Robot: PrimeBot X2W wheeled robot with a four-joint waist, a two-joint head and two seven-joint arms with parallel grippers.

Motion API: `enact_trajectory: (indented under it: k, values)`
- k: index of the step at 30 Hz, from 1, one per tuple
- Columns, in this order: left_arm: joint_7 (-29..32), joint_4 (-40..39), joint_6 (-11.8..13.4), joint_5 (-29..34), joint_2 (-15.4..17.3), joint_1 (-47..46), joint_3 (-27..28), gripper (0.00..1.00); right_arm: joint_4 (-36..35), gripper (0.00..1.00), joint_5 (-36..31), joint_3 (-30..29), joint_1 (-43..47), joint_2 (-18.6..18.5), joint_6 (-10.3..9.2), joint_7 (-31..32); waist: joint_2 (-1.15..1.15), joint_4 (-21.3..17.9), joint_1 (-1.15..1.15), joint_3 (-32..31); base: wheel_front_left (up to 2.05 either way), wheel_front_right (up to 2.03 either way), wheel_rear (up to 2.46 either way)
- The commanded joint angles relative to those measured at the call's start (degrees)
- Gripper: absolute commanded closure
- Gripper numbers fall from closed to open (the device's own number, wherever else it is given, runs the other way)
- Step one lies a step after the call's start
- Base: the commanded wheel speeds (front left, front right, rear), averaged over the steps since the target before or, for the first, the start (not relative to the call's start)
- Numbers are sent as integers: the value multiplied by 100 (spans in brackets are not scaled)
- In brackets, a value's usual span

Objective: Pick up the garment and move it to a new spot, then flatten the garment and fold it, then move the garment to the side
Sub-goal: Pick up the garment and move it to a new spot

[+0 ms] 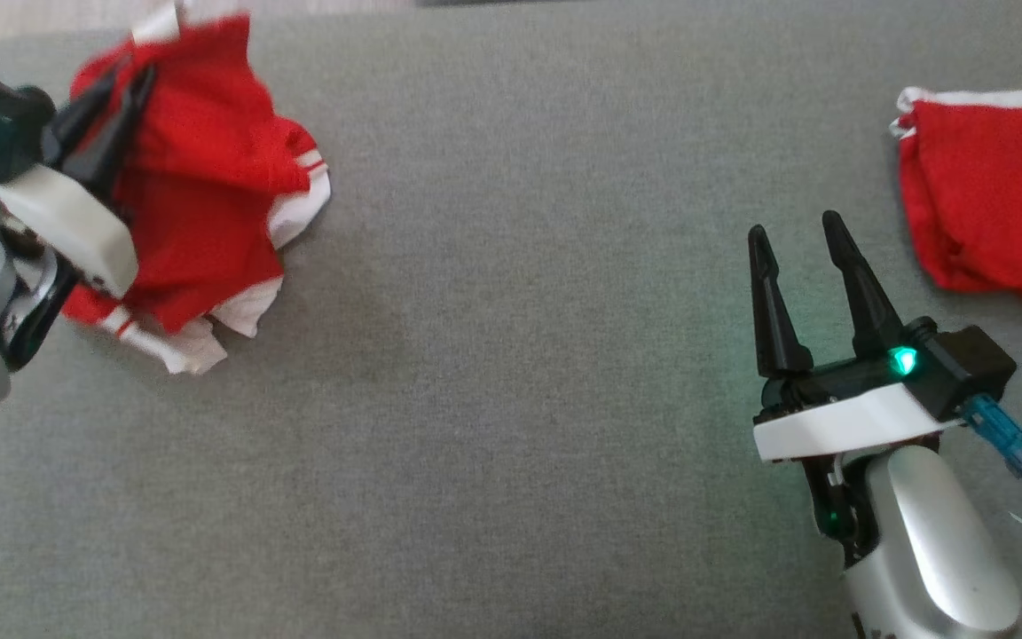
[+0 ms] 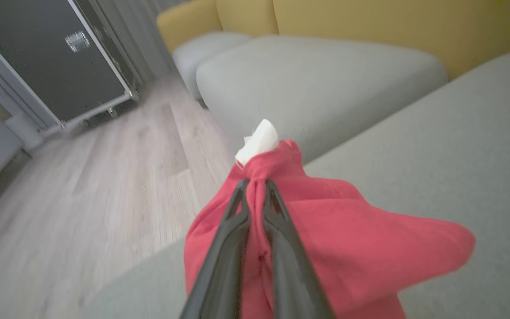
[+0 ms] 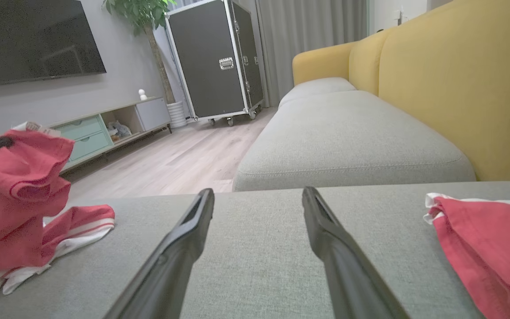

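Found left gripper [image 2: 257, 182] pinched shut on a bunched fold of the red-and-white garment [image 2: 348, 248], partly raised at the grey cushion's [image 1: 511, 355] left edge, presumably for carrying. Saw right gripper [image 1: 795, 227] wide open, idle near second red garment [image 1: 990, 204].

Two red garments with white trim: a crumpled garment [image 1: 200, 177] pinched in the left hand [image 1: 129, 80], a second garment [image 1: 990, 195] ahead-right of the right hand [image 1: 795, 226]. Beyond the right hand: one black flight case [image 3: 210, 62], one television [image 3: 29, 40], one potted plant [image 3: 137, 11].
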Motion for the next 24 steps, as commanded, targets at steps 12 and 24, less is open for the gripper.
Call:
enact_trajectory:
  k: [12, 24]
  values:
    - [-757, -1527, 921, 410, 374, -347, 1216, 100, -60, 0, 208, 213, 127, -6, -5, -61, 0, 68, 0, -671, 0, 0, 0]
    - [-723, -2414, 1488, 622, 381, -162, 1659, 100, -194, 0, 335, 286, 27, -6, -5, -61, 0, -437, 0, -547, 0, 0, 0]
